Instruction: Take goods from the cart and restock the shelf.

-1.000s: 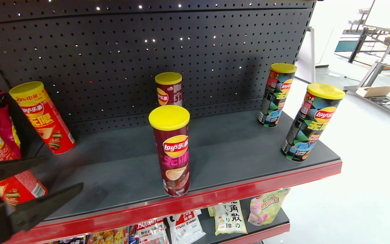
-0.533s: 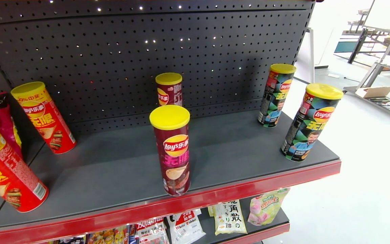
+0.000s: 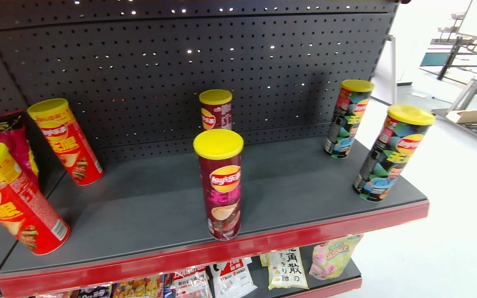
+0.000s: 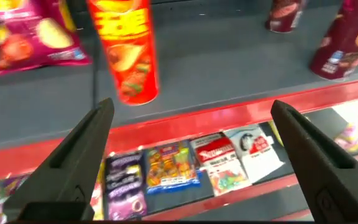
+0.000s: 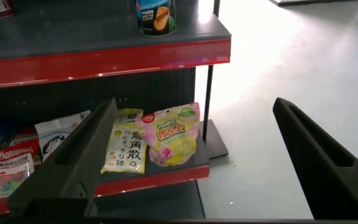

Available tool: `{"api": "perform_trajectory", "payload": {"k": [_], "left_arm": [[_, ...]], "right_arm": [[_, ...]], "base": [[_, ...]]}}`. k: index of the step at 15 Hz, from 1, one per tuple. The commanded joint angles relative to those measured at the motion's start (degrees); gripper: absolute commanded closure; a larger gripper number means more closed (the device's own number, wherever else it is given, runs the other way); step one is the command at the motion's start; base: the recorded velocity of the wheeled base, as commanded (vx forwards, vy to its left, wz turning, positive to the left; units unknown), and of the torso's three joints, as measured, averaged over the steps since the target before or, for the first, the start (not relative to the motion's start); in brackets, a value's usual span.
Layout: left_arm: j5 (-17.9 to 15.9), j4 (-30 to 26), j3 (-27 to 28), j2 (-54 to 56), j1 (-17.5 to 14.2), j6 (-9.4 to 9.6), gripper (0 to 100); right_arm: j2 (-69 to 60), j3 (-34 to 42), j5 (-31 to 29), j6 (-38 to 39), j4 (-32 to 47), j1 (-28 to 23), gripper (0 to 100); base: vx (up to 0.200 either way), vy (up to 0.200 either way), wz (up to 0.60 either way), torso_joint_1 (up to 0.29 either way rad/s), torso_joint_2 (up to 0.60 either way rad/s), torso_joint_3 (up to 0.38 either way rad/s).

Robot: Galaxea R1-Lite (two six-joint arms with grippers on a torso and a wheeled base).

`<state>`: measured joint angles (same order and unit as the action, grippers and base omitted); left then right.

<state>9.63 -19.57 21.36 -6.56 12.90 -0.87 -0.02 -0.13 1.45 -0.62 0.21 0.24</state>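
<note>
Grey shelf (image 3: pixel 147 215) of upright crisp tubes (image 3: pixel 62 140); left pincer (image 4: pixel 192 107) and right pincer (image 5: pixel 196 104) gape empty; careless restocking could topple the lower-centre maroon tube (image 3: pixel 222 186) off the edge.

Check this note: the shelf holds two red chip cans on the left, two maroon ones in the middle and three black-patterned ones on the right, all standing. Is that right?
Not quite: the head view shows two black-patterned chip cans on the right, not three. The rest of the note holds.
</note>
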Motion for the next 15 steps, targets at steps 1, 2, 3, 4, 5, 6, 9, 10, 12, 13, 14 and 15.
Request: {"api": "perform_trajectory", "payload": {"k": [1, 2, 3, 4, 5, 6, 9, 10, 12, 13, 14, 15], "left_arm": [[0.0, 0.0, -0.7, 0.5, 0.0, -0.01, 0], [0.0, 0.0, -0.7, 0.5, 0.1, -0.01, 0], [0.0, 0.0, -0.7, 0.5, 0.1, -0.01, 0], [-0.1, 0.0, -1.2, 0.7, 0.1, -0.01, 0], [-0.3, 0.6, -1.9, 0.8, 0.0, -0.01, 0], [0.0, 1.2, -2.5, 0.8, 0.0, -0.1, 0], [1.0, 2.3, -4.7, 0.9, 0.0, -0.1, 0], [1.6, 2.9, -5.4, 0.8, -0.1, -0.1, 0], [10.2, 4.2, -8.3, 0.8, -0.1, -0.36, 0], [11.9, 4.2, -8.4, 0.2, -0.3, -0.54, 0], [11.9, 4.1, -8.4, 0.1, -0.4, -0.54, 0], [12.5, 3.7, -8.5, -1.6, -8.9, -0.72, 0]], "right_arm": [[0.0, 0.0, 0.0, 0.0, 0.0, -0.1, 0], [0.0, 0.1, 0.0, 0.0, 0.0, -0.1, 0], [0.0, 0.1, 0.0, 0.2, 0.0, -0.1, 0], [0.0, 0.1, 0.0, 0.2, 0.0, -0.1, 0], [0.0, 0.0, 0.0, 0.3, 0.0, -0.1, 0], [0.0, 0.1, 0.0, 0.3, 0.0, -0.1, 0], [0.0, 0.1, 0.0, 0.3, 0.0, -0.1, 0], [0.0, 0.1, 0.0, 0.4, 0.0, -0.1, 0], [0.0, 0.1, 0.0, 0.4, 0.0, -0.1, 0], [0.0, 0.0, 0.0, 0.4, 0.0, -0.1, 0], [0.0, 0.1, 0.0, 0.4, 0.0, -0.1, 0], [0.0, 0.1, 0.0, 0.4, 0.0, -0.1, 0]], "base": [[0.0, 0.0, 0.6, 0.012, 0.0, 0.002], [0.0, 0.0, 0.6, 0.012, 0.02, 0.002], [0.0, 0.0, 0.0, 0.0, 0.0, 0.0], [0.0, 0.0, 0.0, 0.0, 0.0, 0.0], [0.0, 0.0, 0.0, 0.0, 0.0, 0.0], [0.0, 0.0, 0.0, 0.0, 0.0, 0.0], [0.0, 0.0, 0.0, 0.0, 0.0, 0.0], [0.0, 0.0, 0.0, 0.0, 0.0, 0.0], [0.0, 0.0, 0.0, 0.0, 0.0, 0.0], [0.0, 0.0, 0.0, 0.0, 0.0, 0.0], [0.0, 0.0, 0.0, 0.0, 0.0, 0.0], [0.0, 0.0, 0.0, 0.0, 0.0, 0.0]]}}
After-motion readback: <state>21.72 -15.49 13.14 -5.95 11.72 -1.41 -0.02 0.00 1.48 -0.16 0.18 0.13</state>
